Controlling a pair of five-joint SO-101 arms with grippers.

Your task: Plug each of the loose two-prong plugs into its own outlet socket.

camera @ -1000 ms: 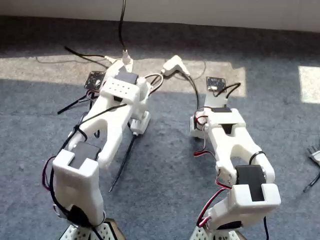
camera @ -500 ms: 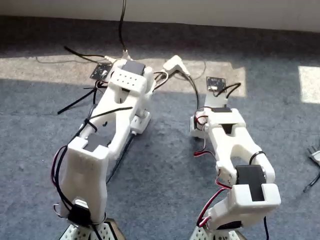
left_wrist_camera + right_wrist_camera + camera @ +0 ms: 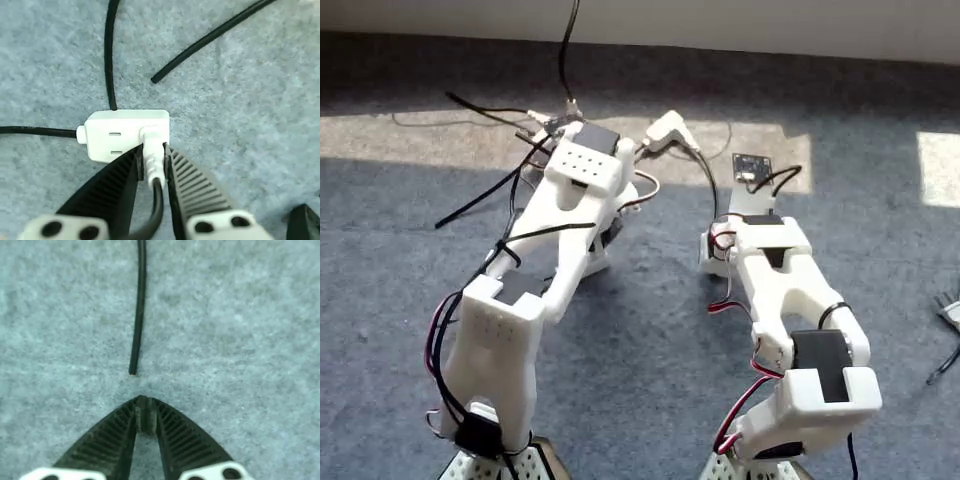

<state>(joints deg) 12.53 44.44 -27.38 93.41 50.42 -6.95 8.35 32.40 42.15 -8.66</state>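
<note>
A white outlet block (image 3: 125,132) lies on the grey carpet with black cords leaving it. One pair of slots on its face is free. My left gripper (image 3: 152,156) is shut on a white two-prong plug (image 3: 152,145), whose front end sits against the block's other socket. The plug's black cord runs back between the fingers. In the high view the left arm (image 3: 582,165) stretches far out toward the back of the carpet. My right gripper (image 3: 144,405) is shut on nothing, just above the carpet. The right arm (image 3: 770,260) reaches out over the carpet.
A second white plug body (image 3: 665,130) with a black cord lies at the back between the arms. A white plug (image 3: 948,308) shows at the right edge. A loose black cord end (image 3: 132,371) lies just ahead of the right gripper, and another cord (image 3: 215,35) lies beyond the outlet block.
The left arm has shifted its gripper a little, lowering and turning it. The right arm has not moved.
</note>
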